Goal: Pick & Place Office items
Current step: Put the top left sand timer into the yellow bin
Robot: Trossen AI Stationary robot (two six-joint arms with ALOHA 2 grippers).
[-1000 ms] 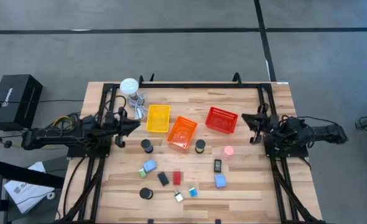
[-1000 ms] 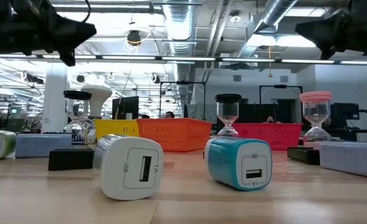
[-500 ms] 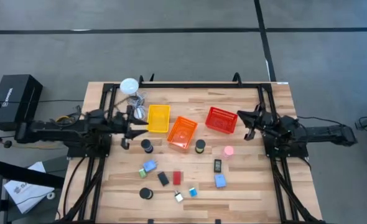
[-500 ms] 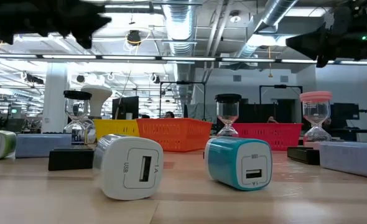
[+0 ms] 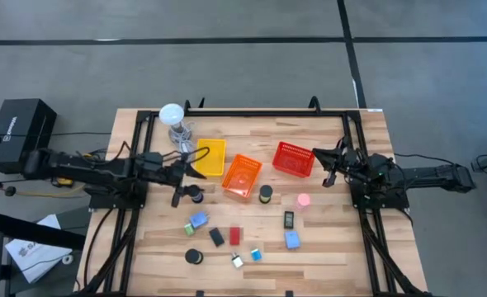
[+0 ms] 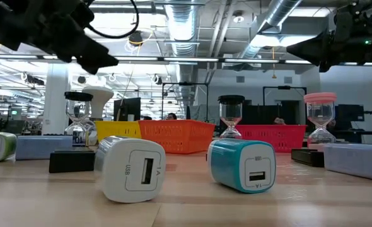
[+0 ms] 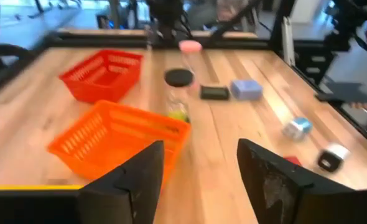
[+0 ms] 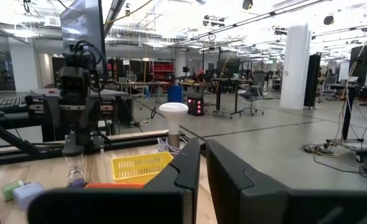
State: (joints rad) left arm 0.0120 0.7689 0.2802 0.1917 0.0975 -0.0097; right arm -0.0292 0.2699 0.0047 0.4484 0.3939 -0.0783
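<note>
A: Office items lie spread over the near half of the wooden table, all of them on the boards and none in a basket. Largest first?

B: Yes. The table bears three mesh baskets across its middle: the yellow basket on the left, the orange basket in the centre, tilted, and the red basket to the right.

A: And the arms?

B: The left gripper hangs above the near edge of the yellow basket, just beside a black-capped hourglass. Its fingers stand apart with nothing between them. The right gripper hovers just right of the red basket, fingers together and holding nothing.

A: What stands at the far left?

B: A white round-headed lamp, beyond the yellow basket.

A: Now the items.

B: A second black-capped hourglass stands near the orange basket, and a pink-capped hourglass to its right. A third black-capped hourglass sits near the front left.

A: The blocks?

B: One light-blue block left of centre, another light-blue block on the right. Between them lie a black flat rectangle and a red flat rectangle just beside each other. A further black rectangle lies near the pink-capped hourglass.

A: Smallest?

B: A white USB charger and a teal USB charger at the near edge, close together, and a green charger touching the left blue block.
</note>
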